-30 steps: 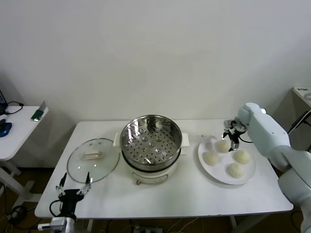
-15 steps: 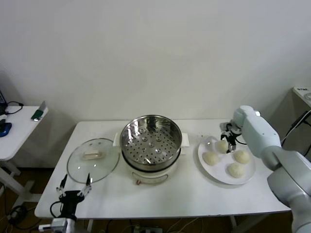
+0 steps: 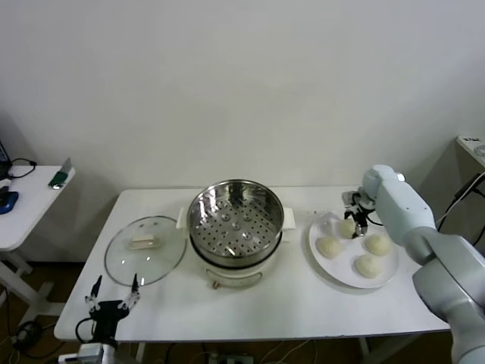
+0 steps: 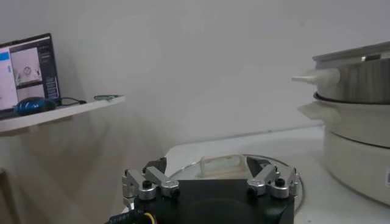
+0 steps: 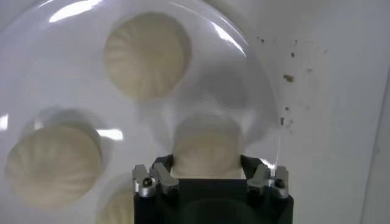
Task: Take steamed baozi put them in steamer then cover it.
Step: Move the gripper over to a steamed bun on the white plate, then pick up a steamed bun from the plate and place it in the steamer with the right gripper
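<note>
Four cream-white baozi lie on a flat white plate (image 3: 312, 244) right of the steamer (image 3: 235, 216), whose steel basket is empty. My right gripper (image 3: 356, 221) is open and low over the far baozi (image 3: 348, 227). In the right wrist view the gripper (image 5: 207, 165) has one finger on each side of that baozi (image 5: 207, 146); contact cannot be told. Other baozi (image 5: 146, 55) lie beside it. The glass cover (image 3: 145, 249) lies flat on the table left of the steamer. My left gripper (image 3: 114, 294) is open and empty at the front left edge, short of the cover (image 4: 222, 164).
The steamer's white pot base (image 4: 359, 146) stands right of the cover in the left wrist view. A small side table (image 3: 30, 197) with a few items stands at the far left. The wall runs close behind the table.
My right gripper has sunk a little and settled around the far baozi. My left gripper has sunk slightly at the table's front edge.
</note>
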You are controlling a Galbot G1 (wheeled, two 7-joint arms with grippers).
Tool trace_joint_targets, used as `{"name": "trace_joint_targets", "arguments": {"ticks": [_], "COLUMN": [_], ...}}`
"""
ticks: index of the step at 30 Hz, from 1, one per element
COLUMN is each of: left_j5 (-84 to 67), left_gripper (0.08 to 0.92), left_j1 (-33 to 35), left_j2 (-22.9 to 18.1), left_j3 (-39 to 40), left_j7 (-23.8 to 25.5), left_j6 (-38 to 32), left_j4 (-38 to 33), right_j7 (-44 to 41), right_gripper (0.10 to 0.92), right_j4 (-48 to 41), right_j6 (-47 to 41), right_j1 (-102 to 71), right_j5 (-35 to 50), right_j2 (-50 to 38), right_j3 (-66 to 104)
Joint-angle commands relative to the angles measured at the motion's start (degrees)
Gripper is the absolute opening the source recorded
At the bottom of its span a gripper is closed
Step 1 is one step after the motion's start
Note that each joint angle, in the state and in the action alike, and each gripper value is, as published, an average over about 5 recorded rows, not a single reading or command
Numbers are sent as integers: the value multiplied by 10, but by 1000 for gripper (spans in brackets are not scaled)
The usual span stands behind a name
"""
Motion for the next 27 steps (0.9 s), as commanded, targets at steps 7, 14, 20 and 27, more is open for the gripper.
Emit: {"name": "trace_joint_targets", "arguments": {"ticks": [7,14,20,27], "left_j5": [-2,-4,-5,-8], "left_gripper": [823,823,823,823], "left_j1": [2,5,9,10], "left_j2": [-1,-5,-7,-7], "left_j3": [-1,-4,-5,-8], "left_j7": [-2,-3,-4,-4], "left_j6": [0,-1,-2,-2], "left_j4": [-3,-4,-6,-7], "right_j7": [-36,-59,-72,-82], "right_gripper": [729,724,724,729], "right_j4": [92,157,195,280], "right_j6": [6,30,80,108], "right_j1": [17,83,189,284], "right_j5": [76,163,223,298], "right_j2": [-36,-44,-20,16], "right_j3": [-79,-172,-280,-388]}}
